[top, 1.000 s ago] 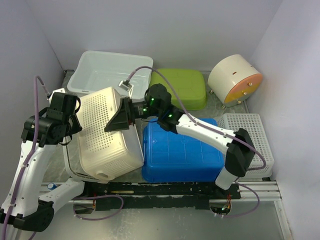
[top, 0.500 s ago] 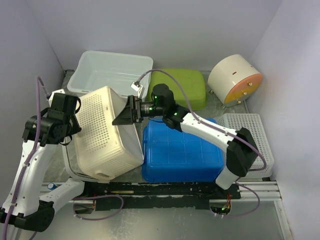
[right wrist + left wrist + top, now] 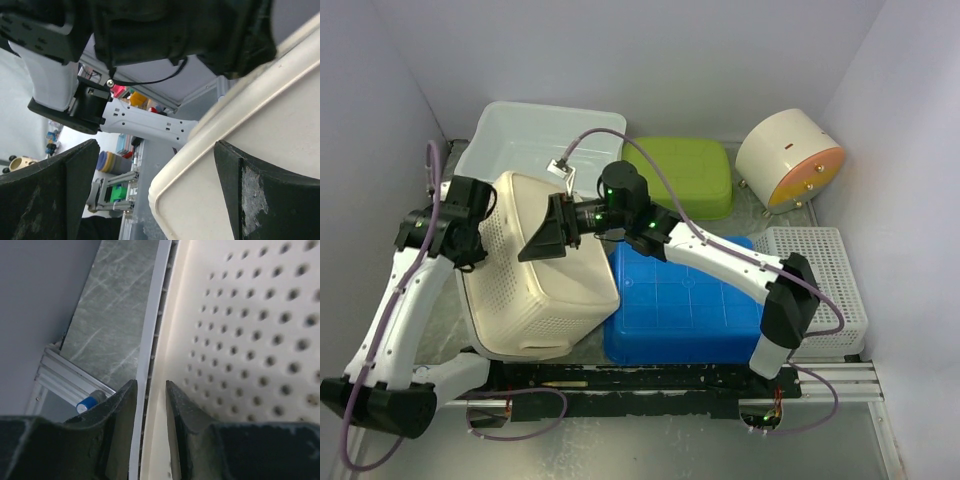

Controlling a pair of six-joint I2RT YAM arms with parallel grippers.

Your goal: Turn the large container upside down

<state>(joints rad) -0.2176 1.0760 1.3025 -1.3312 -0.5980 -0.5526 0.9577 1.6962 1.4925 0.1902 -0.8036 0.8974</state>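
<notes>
On the bench (image 3: 650, 450), the left tool (image 3: 150, 385) is clamping the rim of the cream perforated basket (image 3: 535, 280) to tip it; the right tool (image 3: 540, 233), spread open, is apparently bracing it.

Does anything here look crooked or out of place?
Yes: the cream basket is tipped up on an edge beside the blue bin. The left gripper pinches its rim; the right gripper stands open against it.

White links (image 3: 720, 262), black joints (image 3: 787, 310), mauve cables (image 3: 603, 133)
</notes>
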